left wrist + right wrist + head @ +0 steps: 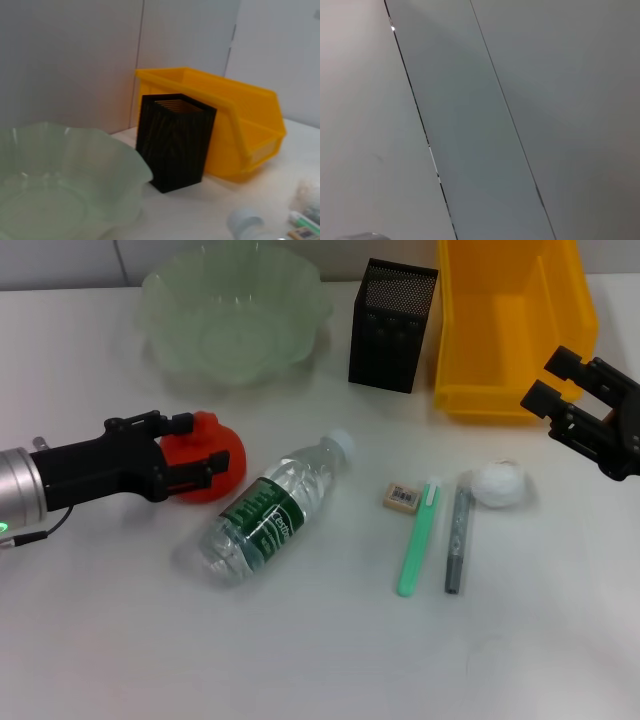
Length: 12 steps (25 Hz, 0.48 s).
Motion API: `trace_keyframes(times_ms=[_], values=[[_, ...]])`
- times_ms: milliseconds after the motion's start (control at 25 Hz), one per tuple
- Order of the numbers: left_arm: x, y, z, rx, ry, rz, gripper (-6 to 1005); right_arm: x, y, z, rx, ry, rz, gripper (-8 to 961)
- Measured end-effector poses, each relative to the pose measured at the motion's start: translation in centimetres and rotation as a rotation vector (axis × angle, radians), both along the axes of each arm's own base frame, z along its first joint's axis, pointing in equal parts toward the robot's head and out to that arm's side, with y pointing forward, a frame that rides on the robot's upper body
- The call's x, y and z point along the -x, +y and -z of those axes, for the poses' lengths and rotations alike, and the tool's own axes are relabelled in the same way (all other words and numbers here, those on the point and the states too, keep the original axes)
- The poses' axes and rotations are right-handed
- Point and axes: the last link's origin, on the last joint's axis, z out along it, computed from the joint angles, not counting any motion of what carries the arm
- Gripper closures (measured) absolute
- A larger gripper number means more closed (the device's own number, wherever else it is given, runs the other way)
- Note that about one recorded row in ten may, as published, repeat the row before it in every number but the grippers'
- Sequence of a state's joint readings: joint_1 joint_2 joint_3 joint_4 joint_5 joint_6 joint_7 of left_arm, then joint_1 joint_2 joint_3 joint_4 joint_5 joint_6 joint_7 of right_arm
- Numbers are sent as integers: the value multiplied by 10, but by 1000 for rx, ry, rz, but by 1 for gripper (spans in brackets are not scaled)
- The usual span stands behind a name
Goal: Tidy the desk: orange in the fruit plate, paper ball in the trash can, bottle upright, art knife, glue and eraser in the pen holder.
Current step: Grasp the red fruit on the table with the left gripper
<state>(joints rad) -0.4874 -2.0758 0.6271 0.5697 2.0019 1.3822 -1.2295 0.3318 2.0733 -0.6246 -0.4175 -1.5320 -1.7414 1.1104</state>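
Note:
The red-orange orange [222, 452] lies on the white desk [320, 640] at the left, and my left gripper [192, 448] hovers open over it. Beside it the bottle [265, 515] lies on its side, white cap [245, 222] toward the pen holder [392, 325]. The beige eraser [402, 497], a green stick [418, 540] and a grey stick [458, 538] lie right of the bottle; which one is the art knife and which the glue I cannot tell. The paper ball [498, 484] sits beyond them. My right gripper [553, 380] hovers open above it.
The pale-green fruit plate [300, 340] stands at the back left, the black mesh pen holder [175, 142] in the middle and the yellow trash can [500, 400] at the back right. The right wrist view shows only grey wall panels.

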Motion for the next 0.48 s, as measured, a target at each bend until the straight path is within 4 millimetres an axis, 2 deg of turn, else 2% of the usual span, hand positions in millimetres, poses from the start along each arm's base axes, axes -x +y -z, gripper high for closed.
trace_keyframes(times_ms=[200, 480], values=[[1, 6, 7, -52, 17, 14, 225, 2, 2, 2, 8, -2, -2, 233], [-2, 7, -5, -113, -43, 33, 243, 3, 6, 5, 14, -11, 4, 233]])
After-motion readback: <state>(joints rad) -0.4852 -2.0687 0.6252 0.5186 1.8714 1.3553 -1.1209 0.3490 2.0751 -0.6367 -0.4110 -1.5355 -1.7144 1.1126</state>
